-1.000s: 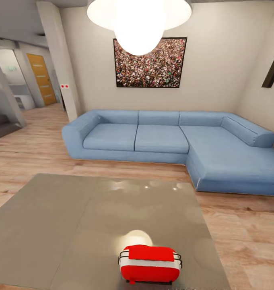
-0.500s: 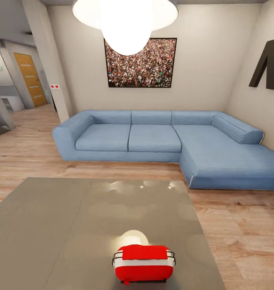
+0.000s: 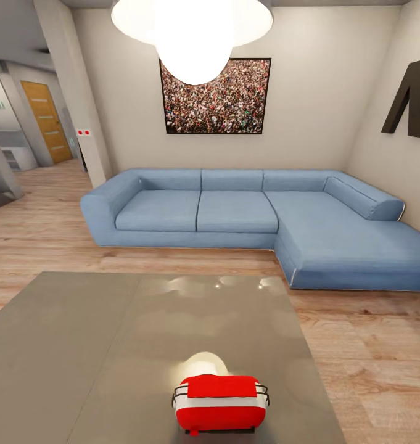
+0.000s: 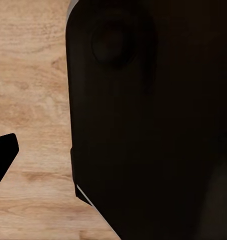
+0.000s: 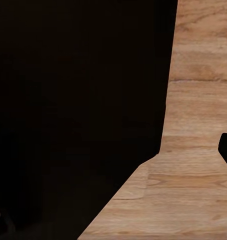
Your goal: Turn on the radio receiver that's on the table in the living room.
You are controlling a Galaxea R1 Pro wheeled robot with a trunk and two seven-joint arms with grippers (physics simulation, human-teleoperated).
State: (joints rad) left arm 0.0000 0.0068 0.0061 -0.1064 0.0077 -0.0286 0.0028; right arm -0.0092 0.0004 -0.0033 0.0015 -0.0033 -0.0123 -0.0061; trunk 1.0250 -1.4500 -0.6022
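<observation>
The radio receiver (image 3: 220, 404) is seen in the head view resting on the table (image 3: 80, 345), close to the table's near edge and toward its right side. A red body, a white trim band and a thin wire handle around the top are visible; the dial and speaker slits cannot be made out from this angle. A bright reflection of the pendant lamp (image 3: 192, 31) is shown on the glossy grey tabletop just behind the radio receiver. Beyond the table, a blue L-shaped sofa (image 3: 247, 219) is placed against the beige wall, with its chaise section extending along the right. A framed crowd photograph (image 3: 214, 95) is hung on the wall above the sofa. An orange-brown door (image 3: 46, 120) is seen at the far left, past a white pillar (image 3: 86, 129), and a dark letter shape (image 3: 413, 98) is mounted on the right wall. The light wood floor (image 3: 370, 345) is visible around the table. In each wrist view a large dark body is shown against the wood floor, with one dark tip at the picture edge; the state of the jaws cannot be told for either the left or the right arm.
</observation>
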